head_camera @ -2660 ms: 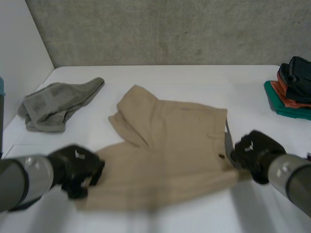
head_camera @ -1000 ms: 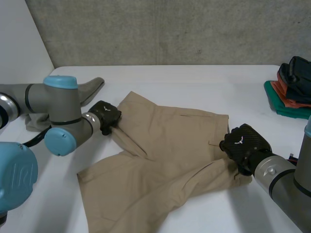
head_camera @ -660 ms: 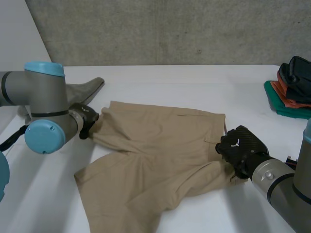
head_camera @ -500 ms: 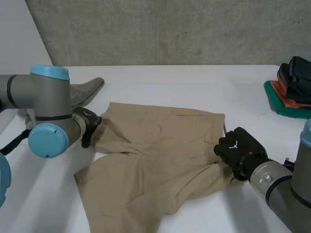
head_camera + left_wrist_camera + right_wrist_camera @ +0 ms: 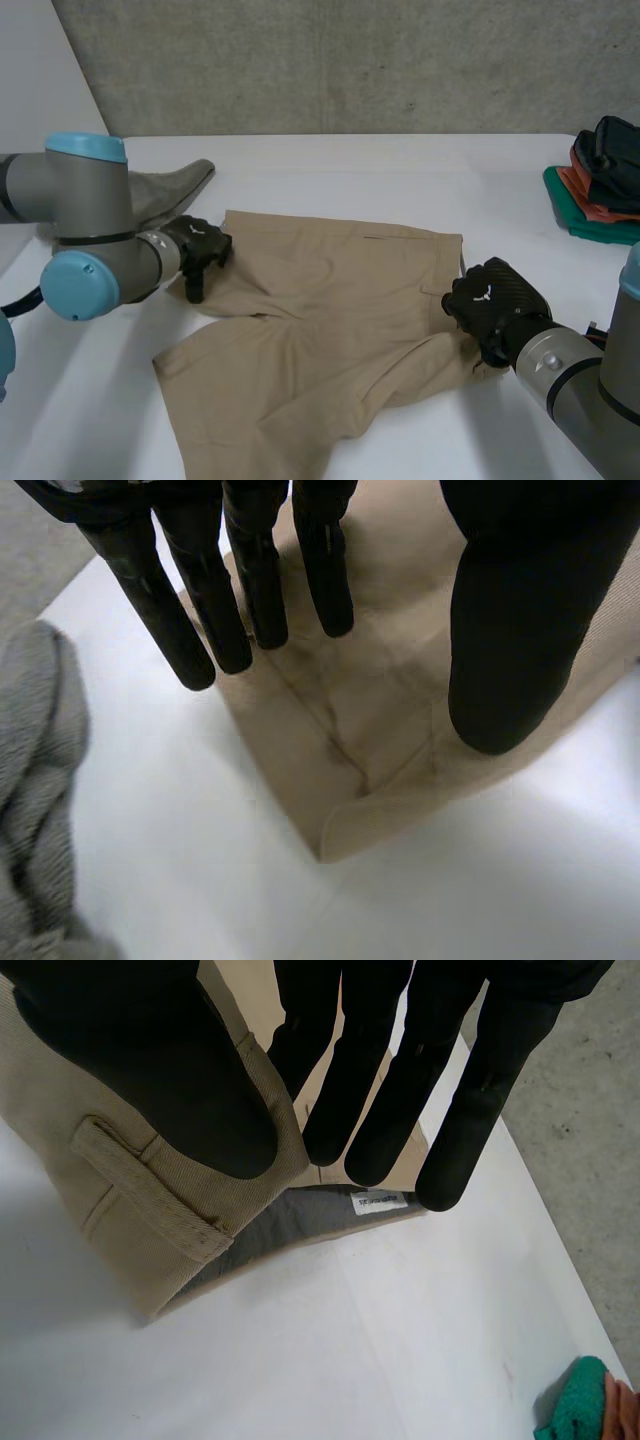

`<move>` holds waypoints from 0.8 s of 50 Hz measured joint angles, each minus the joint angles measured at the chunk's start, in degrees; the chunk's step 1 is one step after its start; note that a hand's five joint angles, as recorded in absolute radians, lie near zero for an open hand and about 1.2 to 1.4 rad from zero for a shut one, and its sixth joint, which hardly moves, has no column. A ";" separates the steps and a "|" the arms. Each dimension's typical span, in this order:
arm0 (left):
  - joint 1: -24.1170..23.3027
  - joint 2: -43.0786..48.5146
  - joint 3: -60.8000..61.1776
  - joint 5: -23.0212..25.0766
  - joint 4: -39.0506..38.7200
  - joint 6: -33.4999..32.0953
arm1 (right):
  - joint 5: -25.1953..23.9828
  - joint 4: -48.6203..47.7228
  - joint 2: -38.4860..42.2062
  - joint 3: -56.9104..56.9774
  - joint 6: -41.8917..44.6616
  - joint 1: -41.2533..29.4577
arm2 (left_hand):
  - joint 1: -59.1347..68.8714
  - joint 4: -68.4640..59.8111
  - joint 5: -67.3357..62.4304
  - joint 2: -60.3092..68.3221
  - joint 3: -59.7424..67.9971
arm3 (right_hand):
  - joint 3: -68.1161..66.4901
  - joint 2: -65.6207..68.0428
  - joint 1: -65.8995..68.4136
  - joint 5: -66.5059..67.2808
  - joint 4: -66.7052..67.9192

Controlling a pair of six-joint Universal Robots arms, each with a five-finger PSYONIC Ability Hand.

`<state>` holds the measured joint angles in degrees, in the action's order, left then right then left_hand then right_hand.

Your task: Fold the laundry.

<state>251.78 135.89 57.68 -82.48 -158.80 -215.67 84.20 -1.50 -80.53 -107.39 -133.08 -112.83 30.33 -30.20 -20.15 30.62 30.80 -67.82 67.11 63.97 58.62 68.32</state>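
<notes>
Head view shows the beige shorts point(image 5: 330, 310) spread on the white table point(image 5: 400, 170), waistband toward the robot's right and legs toward its left, with the nearer leg rumpled and skewed.

The right hand point(image 5: 495, 300) sits at the waistband's near corner. In the right wrist view its thumb point(image 5: 150, 1070) lies on the outside of the band above a belt loop point(image 5: 150, 1185) and its fingers point(image 5: 370, 1090) go behind the edge, so it pinches the cloth between them and the grey lining shows underneath. That grip, I judge, anchors the waist end so the other end can be drawn straight (cloth pulled from one end alone just slides).

The left hand point(image 5: 200, 250) is at the hem corner of the farther leg. The left wrist view shows its fingers point(image 5: 255, 580) straight and its thumb point(image 5: 520, 630) well apart, with the corner lying flat beneath them and nothing gripped. Whether the tips touch the cloth I cannot tell.

A grey towel point(image 5: 180, 180) lies near that hand, on its far side. A stack of folded clothes point(image 5: 605, 185) sits at the table's far right edge. The shorts look laid out rather than folded: no fold is made yet, and the near leg wants smoothing first.
</notes>
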 measured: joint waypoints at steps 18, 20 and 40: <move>-0.26 -1.07 1.96 -1.60 -2.32 -0.84 | 0.00 -0.18 0.28 0.02 0.02 0.33 | 36.79 -38.39 -36.64 37.69 37.19 | 0.00 0.00 0.00 0.00 0.00; 0.00 -1.80 2.54 -3.08 -2.26 -0.81 | 0.00 -0.18 0.18 0.05 0.01 0.34 | 36.78 -38.38 -36.64 37.69 37.19 | 0.00 0.00 0.00 0.00 0.01; -0.38 -8.44 9.52 -8.61 -4.18 -0.05 | 0.09 -0.15 -1.17 -0.55 0.05 -1.38 | 5.13 -7.30 -7.38 6.83 6.94 | 0.00 0.00 0.00 0.00 0.00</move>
<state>251.39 127.45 67.20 -91.09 -162.98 -215.71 84.29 -1.65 -81.70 -107.94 -133.03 -114.20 35.46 -37.50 -27.53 37.44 37.75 -67.82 67.11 63.97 58.62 68.33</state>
